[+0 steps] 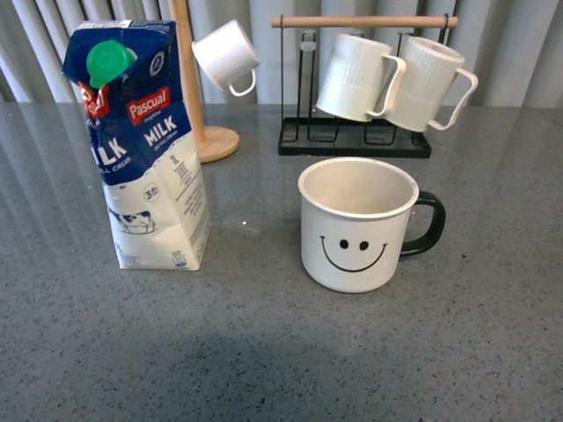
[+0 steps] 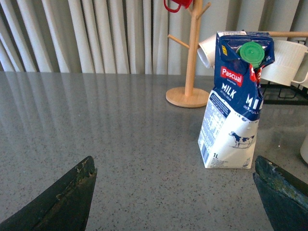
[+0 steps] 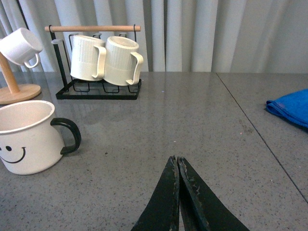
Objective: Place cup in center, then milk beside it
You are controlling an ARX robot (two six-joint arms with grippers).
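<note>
The cup (image 1: pixel 356 224) stands upright at about the middle of the worktop (image 1: pixel 264 360), a little to the right, its smiley facing the robot and its black handle pointing toward the worktop's right edge. The milk (image 1: pixel 145 149) stands upright toward the left edge, apart from the cup with bare surface between them. Along the back edge are a black wire rack (image 1: pixel 352 145) carrying two ribbed mugs (image 1: pixel 356 77) and a wooden mug tree (image 1: pixel 189 79) with a small white cup (image 1: pixel 226 54). A blue cloth (image 3: pixel 291 108) lies toward the right edge. The left fingers (image 2: pixel 67 197) are spread wide and empty, with the milk ahead of them; the right fingers (image 3: pixel 190 202) are pressed together with nothing between them, and the cup sits off to their side. Neither arm touches anything. The cup looks rigid, smooth-walled and probably slippery. It is too wide to span easily, so pinching the rim wall, one finger inside and one outside, near the handle seems the surest hold. The carton is tall and would tip easily. Its top is creased, so the card will likely give under pressure, and a moderate squeeze across the lower-middle body should suit it.
</note>
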